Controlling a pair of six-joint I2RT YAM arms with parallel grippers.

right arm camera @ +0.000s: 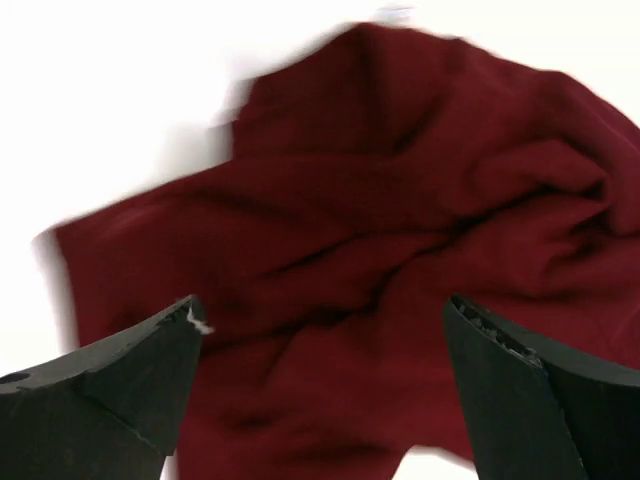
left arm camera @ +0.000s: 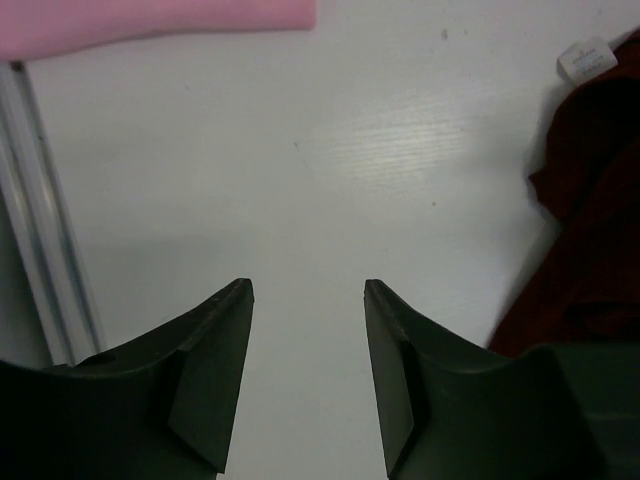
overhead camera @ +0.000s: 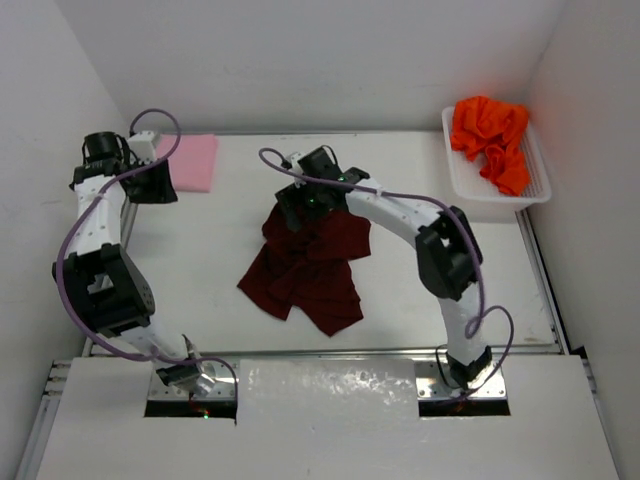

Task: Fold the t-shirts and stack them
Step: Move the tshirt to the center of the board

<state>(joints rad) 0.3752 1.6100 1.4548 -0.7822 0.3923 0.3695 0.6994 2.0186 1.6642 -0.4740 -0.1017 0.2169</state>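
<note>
The dark maroon t-shirt (overhead camera: 305, 270) lies crumpled in the middle of the table. My right gripper (overhead camera: 298, 208) hangs over its far edge. In the right wrist view the gripper (right arm camera: 320, 305) stands wide open just above the creased maroon t-shirt (right arm camera: 400, 200), holding nothing. The light pink t-shirt (overhead camera: 190, 160) lies folded flat at the far left. Beside it my left gripper (overhead camera: 155, 183) is open over bare table, seen also in the left wrist view (left arm camera: 308, 290), with the pink t-shirt's edge (left arm camera: 150, 20) ahead and the maroon t-shirt (left arm camera: 595, 220) to the right. The bright orange t-shirt (overhead camera: 490, 135) sits bunched in the basket.
A white plastic lattice basket (overhead camera: 535, 185) stands at the far right corner. White walls close in the table on three sides. A metal rail (left arm camera: 40, 220) runs along the table's left edge, and another along the near edge (overhead camera: 320, 352).
</note>
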